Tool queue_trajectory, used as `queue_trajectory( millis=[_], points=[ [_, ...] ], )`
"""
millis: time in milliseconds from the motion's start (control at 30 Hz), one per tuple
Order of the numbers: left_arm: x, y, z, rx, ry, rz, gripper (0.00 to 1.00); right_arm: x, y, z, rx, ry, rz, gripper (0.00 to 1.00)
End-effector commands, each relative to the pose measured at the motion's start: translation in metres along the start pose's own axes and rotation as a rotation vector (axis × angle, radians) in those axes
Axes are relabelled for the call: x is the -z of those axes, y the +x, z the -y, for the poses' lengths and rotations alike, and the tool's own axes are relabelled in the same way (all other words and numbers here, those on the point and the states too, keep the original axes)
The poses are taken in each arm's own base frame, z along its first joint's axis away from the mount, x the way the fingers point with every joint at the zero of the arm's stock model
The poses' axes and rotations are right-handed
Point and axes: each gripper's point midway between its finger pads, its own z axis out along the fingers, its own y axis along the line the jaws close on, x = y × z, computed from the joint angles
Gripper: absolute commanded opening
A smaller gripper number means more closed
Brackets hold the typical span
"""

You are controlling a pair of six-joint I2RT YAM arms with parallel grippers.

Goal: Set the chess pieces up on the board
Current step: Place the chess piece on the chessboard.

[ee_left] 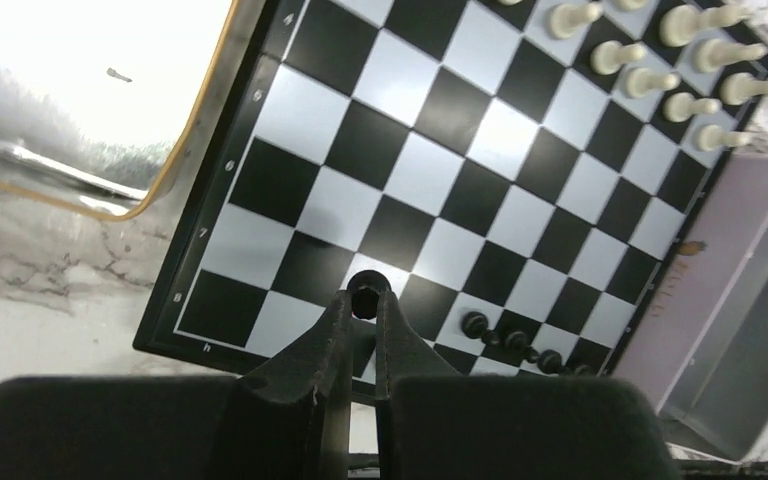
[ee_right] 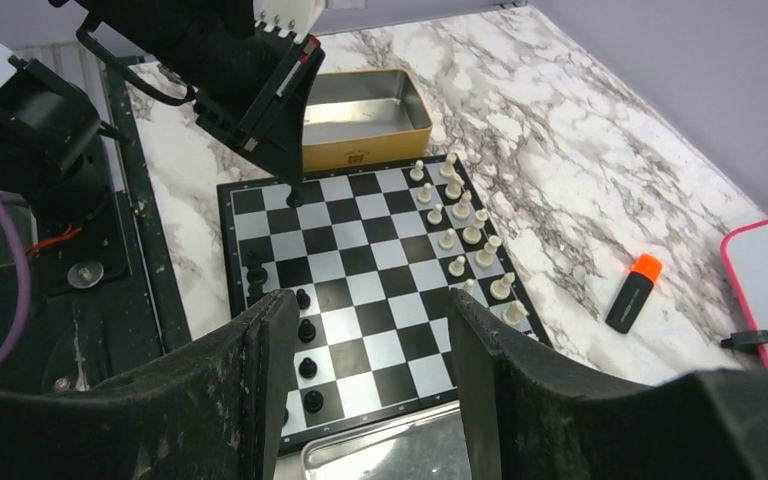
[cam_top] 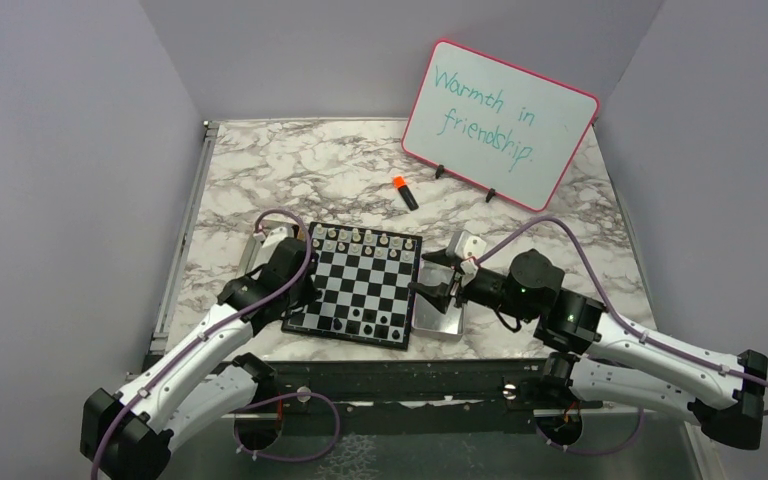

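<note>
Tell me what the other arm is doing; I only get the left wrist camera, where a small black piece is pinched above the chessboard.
Observer: The right end effector hangs open and empty over the silver tray, just right of the board.
Operator: Is anything lying beyond the board?
Observer: Yes, an orange-capped marker lies on the table behind it, apart from the board.
Operator: And behind the marker?
Observer: A pink-framed whiteboard stands propped there, with "Warmth in friendship" handwritten on it.
</note>
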Motion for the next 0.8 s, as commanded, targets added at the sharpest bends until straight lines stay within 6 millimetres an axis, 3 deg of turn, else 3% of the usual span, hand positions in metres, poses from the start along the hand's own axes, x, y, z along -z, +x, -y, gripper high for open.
queue_trajectory(
  millis=[0, 167, 367, 767],
  points=[
    [-0.006, 0.011, -0.024, 0.070, -0.111, 0.001, 0.00, -0.002, 0.011, 0.000, -0.046, 0.021, -0.019, 0.61],
    [-0.006, 0.009, -0.041, 0.130, -0.210, 0.032, 0.00, -0.003, 0.012, -0.004, -0.056, 0.003, -0.008, 0.61],
    [-0.010, 0.026, -0.062, 0.210, -0.306, 0.006, 0.00, -0.001, 0.015, -0.011, -0.043, -0.042, -0.020, 0.61],
    [-0.007, 0.033, -0.077, 0.220, -0.406, -0.015, 0.00, 0.000, 0.025, -0.016, -0.052, -0.057, -0.050, 0.62]
  ],
)
